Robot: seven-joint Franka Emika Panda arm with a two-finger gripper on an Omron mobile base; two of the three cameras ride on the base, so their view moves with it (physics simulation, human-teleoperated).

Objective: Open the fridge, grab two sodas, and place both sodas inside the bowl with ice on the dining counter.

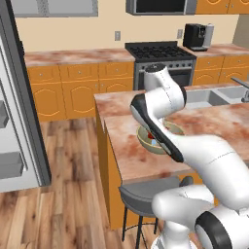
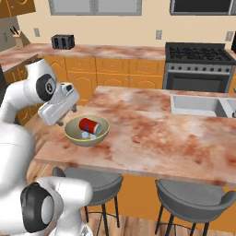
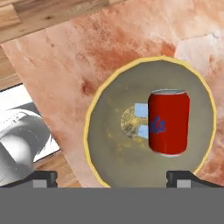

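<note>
The walls (image 2: 138, 32) are pale yellow, with grey outlets (image 1: 117, 35) above the wall counters (image 2: 92, 50), whose tops are reddish marbled stone over orange cabinets (image 1: 80, 90). A black and steel stove (image 2: 199, 67) stands against the back wall, a dark microwave (image 1: 158, 6) mounted above it. A black coffee machine (image 1: 198, 36) sits right of the stove in the left base view; a dark toaster (image 2: 62, 42) and a knife block (image 2: 15, 34) show in the right base view. The floor (image 1: 68, 194) is brown wood planks. A grey sink (image 2: 203, 105) is set into the island, and two grey stools (image 2: 193, 198) stand at its near edge.
</note>
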